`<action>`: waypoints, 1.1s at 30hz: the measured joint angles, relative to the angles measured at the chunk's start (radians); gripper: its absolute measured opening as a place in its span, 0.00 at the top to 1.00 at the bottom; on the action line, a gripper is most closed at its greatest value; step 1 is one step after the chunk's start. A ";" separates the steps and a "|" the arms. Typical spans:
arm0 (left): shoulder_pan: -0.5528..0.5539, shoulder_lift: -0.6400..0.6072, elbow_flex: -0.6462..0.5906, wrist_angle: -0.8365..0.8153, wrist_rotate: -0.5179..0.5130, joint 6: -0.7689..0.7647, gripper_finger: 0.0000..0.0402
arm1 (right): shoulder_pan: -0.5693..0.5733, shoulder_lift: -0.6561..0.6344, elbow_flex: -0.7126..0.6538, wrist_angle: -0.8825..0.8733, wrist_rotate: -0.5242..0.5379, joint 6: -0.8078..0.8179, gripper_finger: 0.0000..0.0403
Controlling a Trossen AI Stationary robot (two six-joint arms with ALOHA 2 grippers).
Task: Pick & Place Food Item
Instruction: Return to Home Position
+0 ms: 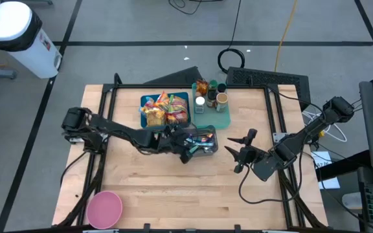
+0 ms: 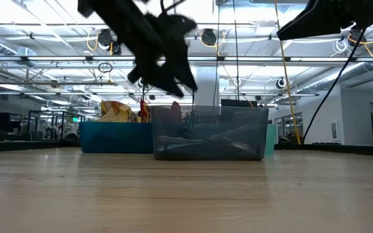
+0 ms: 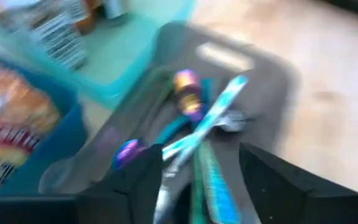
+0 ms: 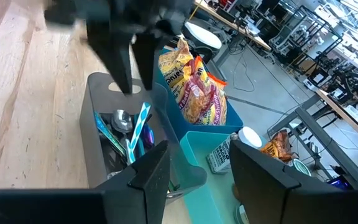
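Observation:
A blue bin holds several snack bags at the table's far middle; the bags also show in the right wrist view. A grey bin of cutlery stands just in front of it, to the right. My left gripper hovers open above the grey bin's left end, fingers pointing down, clear of its rim in the low view. My right gripper is open and empty above the table, right of the grey bin, and faces it.
A teal tray with bottles and cans stands behind the grey bin. A pink bowl sits at the near left corner. Bare wood lies across the near half of the table.

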 joint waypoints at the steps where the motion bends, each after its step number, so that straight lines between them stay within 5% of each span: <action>1: 0.008 -0.031 0.008 -0.019 0.054 0.016 0.44 | 0.000 0.000 0.000 0.000 -0.001 0.000 0.62; 5: 0.029 -0.217 0.017 -0.103 0.199 0.093 0.35 | 0.000 0.000 0.000 0.003 -0.003 0.000 0.62; 11: -0.013 -0.568 0.020 -0.303 0.210 0.420 0.29 | 0.000 0.000 0.000 -0.009 -0.002 -0.046 0.61; 16: -0.068 -0.783 -0.073 -0.376 0.190 0.495 0.29 | -0.014 0.000 -0.010 0.000 -0.032 -0.209 0.61; 19: -0.077 -0.890 -0.241 -0.211 0.183 0.556 0.30 | -0.066 0.001 -0.036 0.038 -0.199 -0.159 0.61; 26: 0.019 -1.056 -0.723 0.237 0.221 0.535 0.30 | -0.323 -0.008 -0.150 0.387 -0.788 -0.162 0.61; 33: 0.248 -1.235 -0.900 0.330 0.416 0.502 0.31 | -0.576 -0.140 -0.218 0.468 -1.049 -0.155 0.61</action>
